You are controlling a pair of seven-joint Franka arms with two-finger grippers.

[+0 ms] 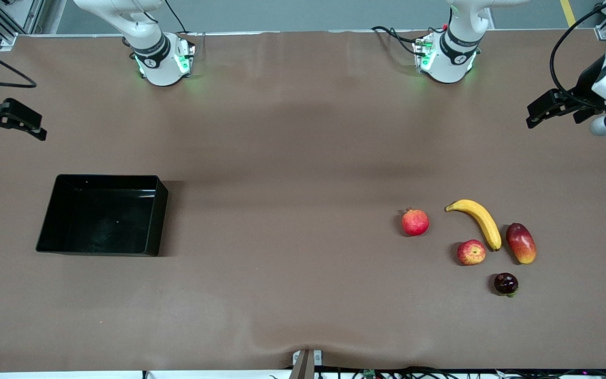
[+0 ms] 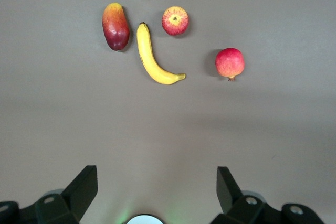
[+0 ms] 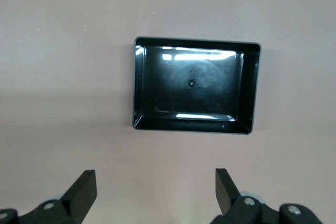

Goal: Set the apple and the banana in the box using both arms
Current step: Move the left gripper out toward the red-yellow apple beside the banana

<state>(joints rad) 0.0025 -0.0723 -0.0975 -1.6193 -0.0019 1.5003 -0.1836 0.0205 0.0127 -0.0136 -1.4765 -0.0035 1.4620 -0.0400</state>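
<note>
The apple (image 1: pixel 471 252), red streaked with yellow, lies on the brown table toward the left arm's end, beside the long yellow banana (image 1: pixel 479 221). In the left wrist view the apple (image 2: pixel 175 20) and banana (image 2: pixel 152 59) both lie well clear of my left gripper (image 2: pixel 157 174), which is open and empty. The left gripper (image 1: pixel 528 117) hangs over bare table at that end. The black box (image 1: pixel 103 221) stands empty toward the right arm's end. My right gripper (image 1: pixel 42 128) hovers over bare table near it, open and empty (image 3: pixel 156 177), with the box (image 3: pixel 195 85) in its view.
A round red fruit with a crown (image 1: pixel 415 222) lies beside the banana, toward the box. A red-yellow mango (image 1: pixel 521 242) lies on the banana's outer flank. A small dark fruit (image 1: pixel 506 283) sits nearer the front camera than the apple.
</note>
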